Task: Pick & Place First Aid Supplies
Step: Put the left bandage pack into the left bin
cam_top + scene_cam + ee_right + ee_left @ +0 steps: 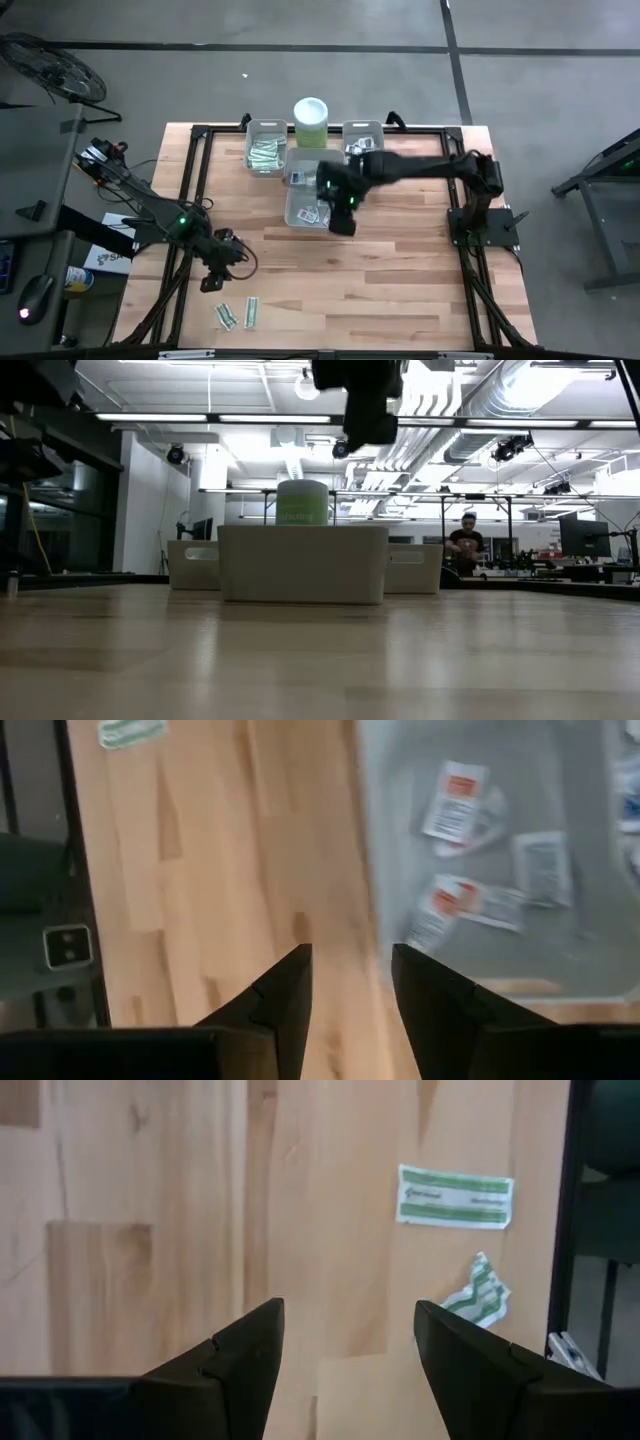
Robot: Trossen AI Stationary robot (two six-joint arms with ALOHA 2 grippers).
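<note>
Two green-white strip packets (226,316) (252,314) lie flat on the wood near the table's near-left corner; the left wrist view shows them as a flat one (456,1197) and a crumpled one (480,1292). My left gripper (212,280) (348,1342) hangs open just on their far side, nothing between its fingers. Small white packets (460,805) lie in the middle grey bin (296,212). My right gripper (343,224) (350,982) hovers above that bin's near right corner, its fingers apart with only wood showing between them.
A second grey bin (266,152) holds green-white packets, a third bin (362,135) stands at the far right, and the pale green canister (311,120) stands between them. Bare wood lies in front of the bins. A person (465,545) sits far back in the room.
</note>
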